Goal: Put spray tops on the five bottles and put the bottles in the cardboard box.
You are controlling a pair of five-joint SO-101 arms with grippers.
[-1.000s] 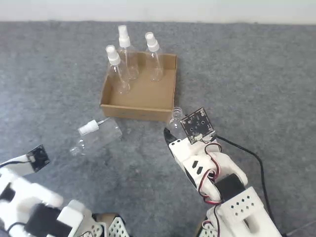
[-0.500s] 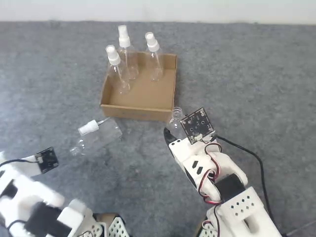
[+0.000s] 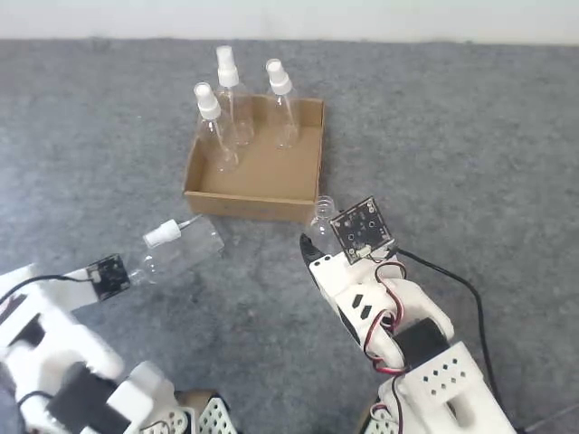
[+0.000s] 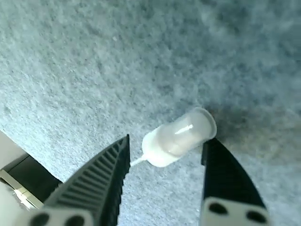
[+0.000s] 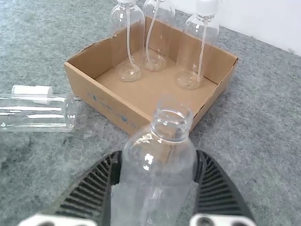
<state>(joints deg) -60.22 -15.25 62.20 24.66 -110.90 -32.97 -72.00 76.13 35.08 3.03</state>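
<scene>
A cardboard box [image 3: 256, 197] [image 5: 96, 87] holds three upright bottles with spray tops [image 3: 233, 99] [image 5: 127, 28]. A clear uncapped bottle [image 3: 181, 254] [image 5: 35, 112] lies on the carpet in front of the box. Beside it lies a loose white spray top [image 3: 163, 235] [image 4: 181, 135] [image 5: 31, 89]. My left gripper [image 4: 167, 143] is open, one jaw on each side of another loose spray top; how high it hangs I cannot tell. My right gripper [image 5: 157, 165] [image 3: 318, 237] is shut on an upright open-necked bottle [image 5: 160, 150] [image 3: 321, 211] just in front of the box's near right corner.
Grey carpet [image 3: 452, 145] covers the whole table. The left arm's wrist camera [image 3: 109, 276] sits close to the lying bottle. A black cable [image 3: 457, 280] trails beside the right arm. Open carpet lies right of the box.
The left arm has swung right and forward, toward the lying bottle and the loose spray top. The right arm and its bottle have kept still.
</scene>
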